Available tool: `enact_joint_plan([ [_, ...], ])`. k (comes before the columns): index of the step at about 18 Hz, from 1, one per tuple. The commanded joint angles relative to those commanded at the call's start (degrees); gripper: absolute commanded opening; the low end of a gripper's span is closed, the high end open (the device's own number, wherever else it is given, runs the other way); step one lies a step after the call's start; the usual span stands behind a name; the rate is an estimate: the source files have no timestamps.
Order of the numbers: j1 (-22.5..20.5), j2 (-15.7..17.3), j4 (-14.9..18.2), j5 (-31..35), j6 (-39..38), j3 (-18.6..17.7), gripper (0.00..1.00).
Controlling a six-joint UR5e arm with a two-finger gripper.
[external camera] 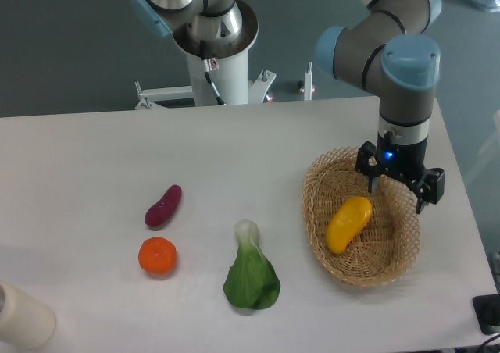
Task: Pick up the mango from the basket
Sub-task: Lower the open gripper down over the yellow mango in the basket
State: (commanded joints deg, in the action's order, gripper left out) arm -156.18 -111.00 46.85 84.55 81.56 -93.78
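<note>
The mango (348, 223) is a glossy yellow-orange oval lying tilted inside the tan wicker basket (392, 253) at the right of the table. My gripper (397, 196) hangs over the basket's far right part, above and to the right of the mango. Its two dark fingers (373, 183) are spread apart and hold nothing. The gripper does not touch the mango.
A purple sweet potato (163, 205) and a round orange fruit (157, 255) lie at the left. A green bok choy (251, 277) lies in the middle front. A cream cylinder (23, 316) stands at the front left corner. The arm's white base (219, 64) is at the back.
</note>
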Motion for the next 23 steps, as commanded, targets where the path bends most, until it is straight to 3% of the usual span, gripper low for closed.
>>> enact_joint_plan([
  [9,0.2,-0.9,-0.4,0.0,-0.2,-0.4,1.00],
  [15,1.2,-4.0,-1.8,0.2,-0.8,-0.9,1.00],
  [20,2.1,-4.2,-2.1,2.1,-1.5,-5.4,1.00],
  [23,2.1,-4.9,-2.1,2.5,-1.5,-5.3,1.00],
])
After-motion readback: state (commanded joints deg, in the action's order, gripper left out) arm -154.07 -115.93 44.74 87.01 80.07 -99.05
